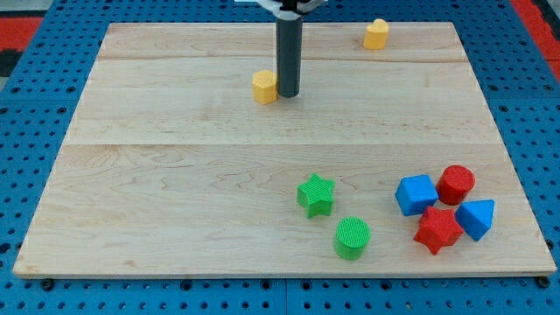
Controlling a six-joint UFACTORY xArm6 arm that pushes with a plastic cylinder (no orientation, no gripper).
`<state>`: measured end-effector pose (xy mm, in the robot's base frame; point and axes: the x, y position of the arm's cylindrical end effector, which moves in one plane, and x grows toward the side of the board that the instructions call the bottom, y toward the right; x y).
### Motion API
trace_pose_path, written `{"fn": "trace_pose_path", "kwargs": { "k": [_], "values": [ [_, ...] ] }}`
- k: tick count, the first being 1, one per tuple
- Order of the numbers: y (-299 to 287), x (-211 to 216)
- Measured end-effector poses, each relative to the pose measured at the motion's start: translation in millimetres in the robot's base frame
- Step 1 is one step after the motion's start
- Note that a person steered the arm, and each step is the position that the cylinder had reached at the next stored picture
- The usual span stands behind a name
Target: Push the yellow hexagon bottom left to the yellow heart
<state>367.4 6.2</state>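
The yellow hexagon (264,87) lies on the wooden board near the view's top, a little left of the middle. My tip (288,93) stands right beside it on its right side, touching or nearly touching it. The yellow heart (376,34) sits near the board's top edge, well to the right of and above the hexagon and my tip.
A green star (316,194) and a green cylinder (353,237) sit at the lower middle. At the lower right a blue cube (416,194), a red cylinder (456,184), a red star (437,229) and a blue triangular block (478,218) are clustered. The board (175,175) ends in a blue pegboard surround.
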Motion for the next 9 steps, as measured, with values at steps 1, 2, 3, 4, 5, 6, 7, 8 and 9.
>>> {"fn": "trace_pose_path", "kwargs": {
  "k": [1, 2, 3, 4, 5, 6, 7, 8, 9],
  "values": [
    [-56, 10],
    [-67, -24],
    [-2, 0],
    [28, 3],
    [55, -40],
    [53, -46],
    [36, -11],
    [-15, -45],
    [43, -58]
  ]
}}
